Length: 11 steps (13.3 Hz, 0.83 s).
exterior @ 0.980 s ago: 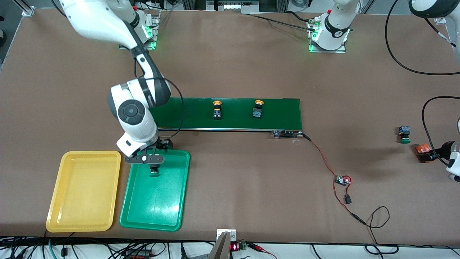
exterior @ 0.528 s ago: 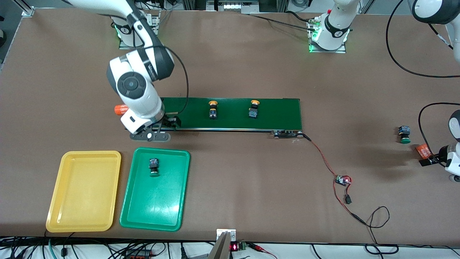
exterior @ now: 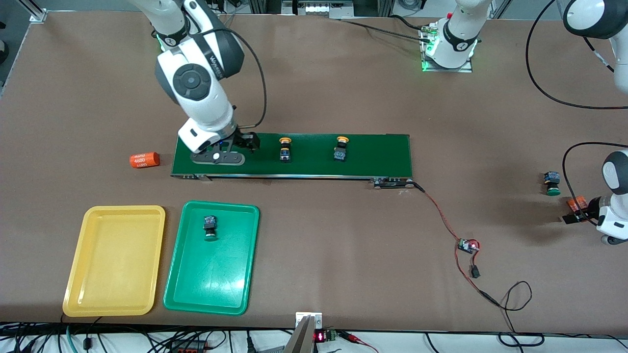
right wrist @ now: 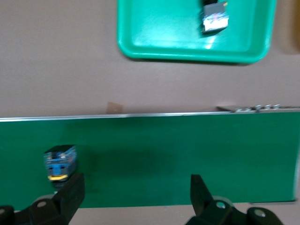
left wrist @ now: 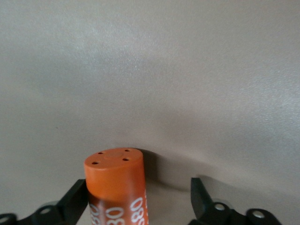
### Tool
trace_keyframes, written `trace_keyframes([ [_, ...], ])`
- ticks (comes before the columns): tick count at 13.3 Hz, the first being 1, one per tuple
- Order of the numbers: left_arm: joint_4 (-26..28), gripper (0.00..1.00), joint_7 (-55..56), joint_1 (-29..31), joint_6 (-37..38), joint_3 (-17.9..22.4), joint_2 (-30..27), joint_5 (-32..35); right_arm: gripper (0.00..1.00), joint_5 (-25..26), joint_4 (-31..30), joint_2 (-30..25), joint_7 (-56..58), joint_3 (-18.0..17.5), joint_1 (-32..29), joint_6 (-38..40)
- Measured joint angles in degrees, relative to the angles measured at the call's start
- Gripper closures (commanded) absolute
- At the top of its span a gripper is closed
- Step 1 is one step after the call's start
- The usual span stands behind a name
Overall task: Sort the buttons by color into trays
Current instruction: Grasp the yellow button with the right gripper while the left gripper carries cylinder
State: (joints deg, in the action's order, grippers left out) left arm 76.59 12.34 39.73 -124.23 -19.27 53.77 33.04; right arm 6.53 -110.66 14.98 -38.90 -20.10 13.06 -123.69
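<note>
A green-capped button (exterior: 209, 228) lies in the green tray (exterior: 211, 279); the yellow tray (exterior: 115, 260) beside it holds nothing. Two yellow-capped buttons (exterior: 284, 148) (exterior: 340, 148) ride on the dark-green belt (exterior: 373, 154). My right gripper (exterior: 218, 158) hangs open over the belt's end toward the right arm, one yellow-capped button (right wrist: 60, 161) just off its fingertip (right wrist: 70, 190). A second green-capped button (exterior: 552, 183) lies on the table at the left arm's end. My left gripper (left wrist: 138, 197) stands open around an orange cylinder (left wrist: 115, 185), one finger against it, the other apart.
Another orange cylinder (exterior: 144, 160) lies on the table off the belt's end toward the right arm. A small circuit board (exterior: 468, 245) with red and black wires trails from the belt's motor end toward the front edge. Black cables loop around the left arm.
My right gripper left the green-capped button in the green tray and rose back over the belt. Both belt buttons drifted toward the right arm's end. The left gripper shifted at its orange cylinder.
</note>
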Motion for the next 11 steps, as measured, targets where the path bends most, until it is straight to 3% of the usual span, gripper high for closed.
trace_keyframes([
  [1, 0.0, 0.86, 0.0, 0.05, 0.07, 0.0, -0.01, 0.0, 0.0, 0.0, -1.29, 0.06, -1.49, -0.56, 0.01, -1.8],
  [6, -0.41, 0.87, 0.01, -0.05, 2.05, -0.94, -0.56, 0.0, 0.0, 0.0, -4.35, 1.22, -5.93, -1.97, 0.72, -7.17],
  [11, -1.68, 0.87, -0.68, -0.49, 17.65, -10.68, -5.44, 0.05, 0.0, 0.06, -4.46, 4.87, -6.64, -2.16, 2.26, -11.04],
])
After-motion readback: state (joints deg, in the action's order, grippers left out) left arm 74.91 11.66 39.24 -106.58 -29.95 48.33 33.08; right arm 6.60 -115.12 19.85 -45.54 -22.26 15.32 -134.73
